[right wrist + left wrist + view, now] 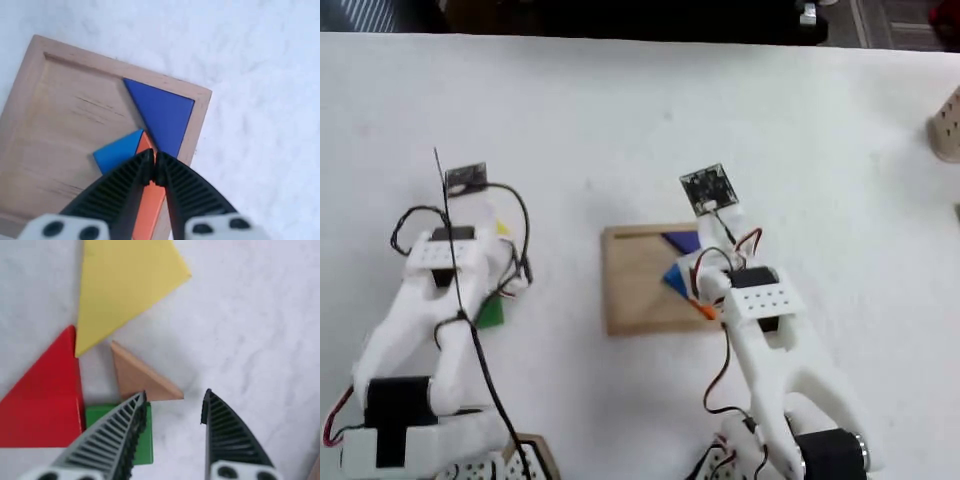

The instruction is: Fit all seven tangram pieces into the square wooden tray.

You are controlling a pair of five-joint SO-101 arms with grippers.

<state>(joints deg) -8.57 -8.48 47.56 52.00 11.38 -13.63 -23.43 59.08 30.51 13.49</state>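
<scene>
orange piece (149,210) partly under right tool (152,157), red triangle (42,400) cropped

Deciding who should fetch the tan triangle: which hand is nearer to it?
Left. The left hand hovers right at the tan triangle, open; the right hand is far off, over the orange piece in the tray.

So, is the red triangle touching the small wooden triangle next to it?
Apart. The left wrist view shows a strip of bare table between the red triangle and the wooden triangle.
</scene>
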